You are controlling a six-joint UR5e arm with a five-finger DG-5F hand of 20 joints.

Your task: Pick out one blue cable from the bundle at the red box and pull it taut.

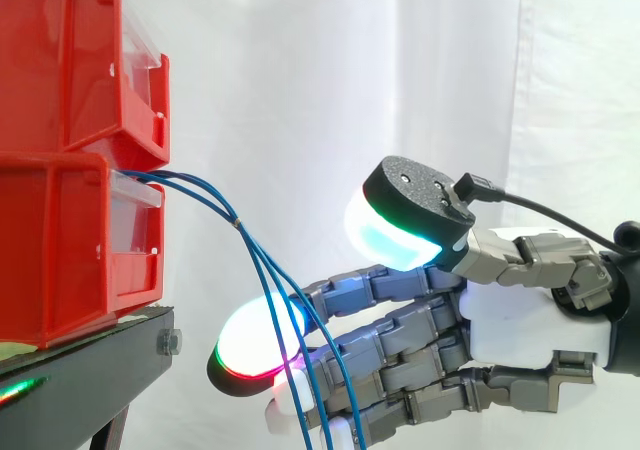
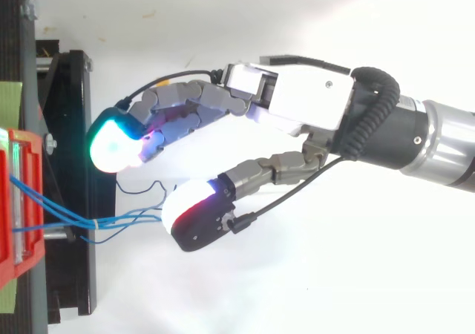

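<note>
White folded curtain [image 1: 330, 70] behind, black stand [image 1: 80, 380] at lower left.

Stacked red bins [image 1: 55, 255] rest on the black stand [image 1: 85, 370].

White-palmed hand [image 2: 304, 100] with grey segmented fingers [image 2: 185, 107], glowing pads [image 2: 111, 145], silver wrist [image 2: 445, 141].

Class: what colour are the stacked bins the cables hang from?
Red; the bins show best in the side view.
</note>
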